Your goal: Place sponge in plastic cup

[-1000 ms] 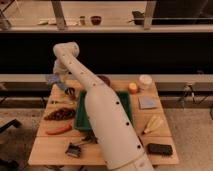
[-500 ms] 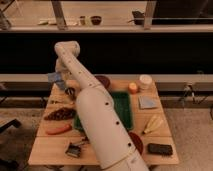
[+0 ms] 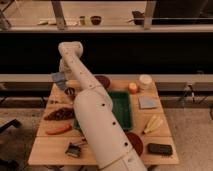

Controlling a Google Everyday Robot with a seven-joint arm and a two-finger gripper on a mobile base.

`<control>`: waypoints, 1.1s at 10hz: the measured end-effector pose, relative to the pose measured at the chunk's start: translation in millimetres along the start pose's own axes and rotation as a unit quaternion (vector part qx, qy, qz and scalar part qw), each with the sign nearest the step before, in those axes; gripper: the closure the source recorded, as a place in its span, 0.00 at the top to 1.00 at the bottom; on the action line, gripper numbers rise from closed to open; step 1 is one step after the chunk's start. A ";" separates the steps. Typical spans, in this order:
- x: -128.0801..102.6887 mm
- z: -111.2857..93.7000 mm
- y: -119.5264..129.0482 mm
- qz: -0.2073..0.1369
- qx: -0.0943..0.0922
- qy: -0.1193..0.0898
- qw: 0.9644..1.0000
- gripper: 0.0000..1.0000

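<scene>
My gripper (image 3: 62, 81) is at the far left corner of the wooden table (image 3: 50, 150), at the end of the white arm that reaches up through the middle of the view. It is shut, with no sponge in it, its pale blue-grey body held a little above the table. Just below and to the right of it are the gripper's own dark fingers. A flatter blue-grey square pad (image 3: 148, 102) lies at the right.
A green tray (image 3: 121, 107) sits mid-table, half hidden by the arm. A dark bowl (image 3: 103, 80), an orange object (image 3: 132, 87) and a white tub (image 3: 145, 80) stand at the back. A banana (image 3: 152, 124), red bowl (image 3: 135, 143) and black item (image 3: 159, 148) lie at the right.
The gripper's blue-grey body has moved a little to the right, while its dark fingers have hardly moved. Nothing else on the table has moved.
</scene>
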 end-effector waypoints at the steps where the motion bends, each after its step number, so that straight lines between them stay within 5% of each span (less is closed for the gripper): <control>1: -1.3 2.1 -1.0 0.000 -0.001 0.000 1.000 0.02; 11: -11.2 11.2 -13.0 -0.006 -0.004 0.001 1.000 0.02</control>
